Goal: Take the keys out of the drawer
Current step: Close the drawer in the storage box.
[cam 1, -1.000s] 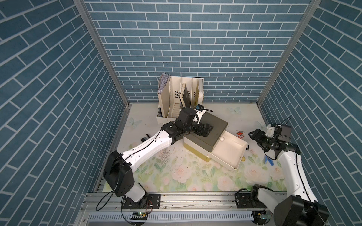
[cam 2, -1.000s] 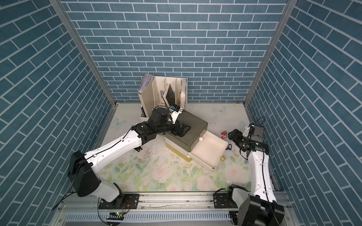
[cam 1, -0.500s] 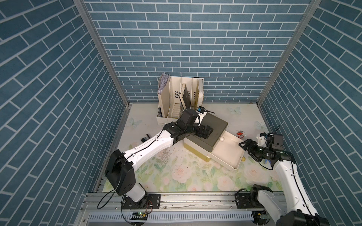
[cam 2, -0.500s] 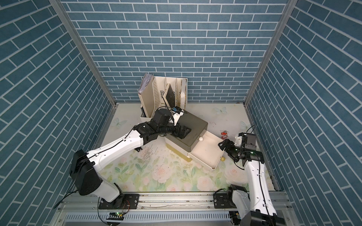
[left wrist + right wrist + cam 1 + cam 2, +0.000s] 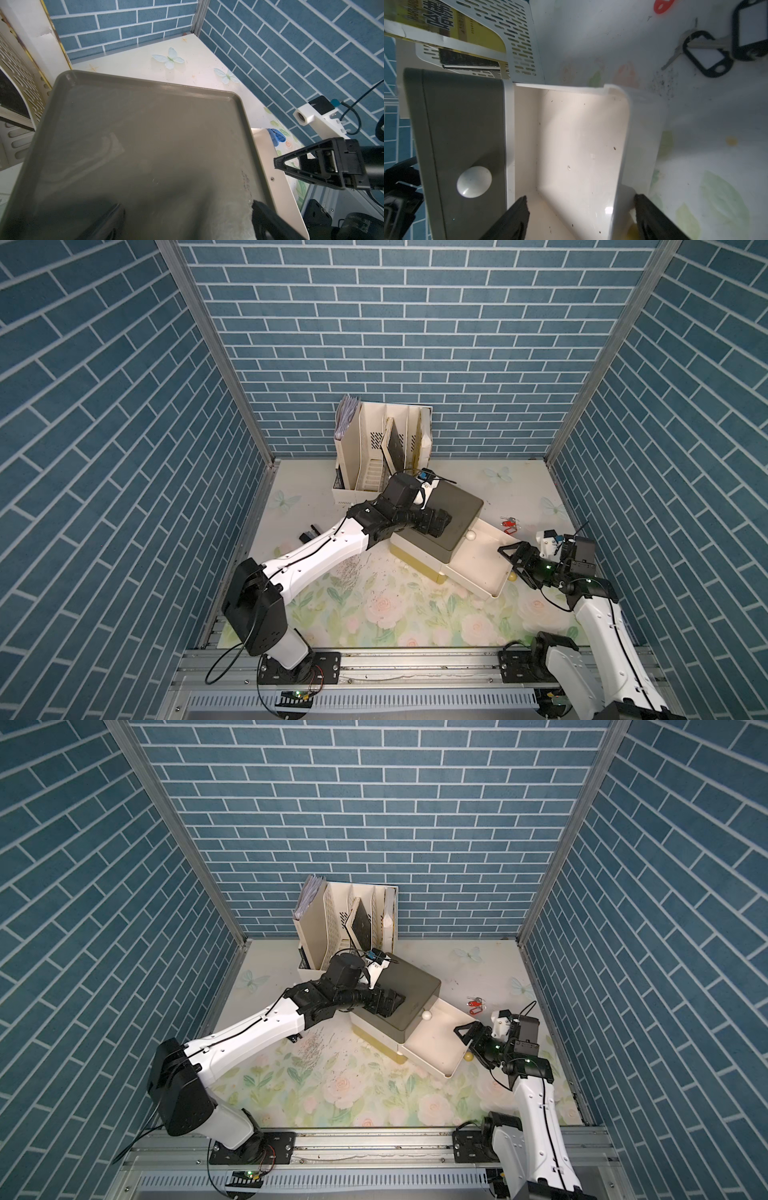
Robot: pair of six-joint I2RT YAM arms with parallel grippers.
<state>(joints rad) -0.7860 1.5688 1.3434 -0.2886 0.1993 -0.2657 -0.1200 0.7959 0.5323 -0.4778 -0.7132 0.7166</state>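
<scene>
The white drawer (image 5: 478,568) (image 5: 436,1048) stands pulled out of a grey-topped cabinet (image 5: 453,510), and its floor (image 5: 581,135) shows bare. The keys lie outside it on the table: a red-tagged bunch (image 5: 509,524) (image 5: 476,1004), and in the right wrist view black-tagged keys (image 5: 708,54) beside a red tag (image 5: 663,5). My right gripper (image 5: 513,560) (image 5: 467,1038) (image 5: 581,204) is open at the drawer's front wall, one finger inside and one outside, holding nothing. My left gripper (image 5: 436,526) (image 5: 187,224) lies open on the cabinet top.
A cream file organiser (image 5: 382,452) stands behind the cabinet at the back wall. A blue clip (image 5: 276,139) lies on the table past the drawer. A small black object (image 5: 309,535) sits left of the left arm. Brick walls close three sides.
My right arm has swung in from the right side of the table to the drawer's front end, staying open. The left arm has stayed on the cabinet top.
</scene>
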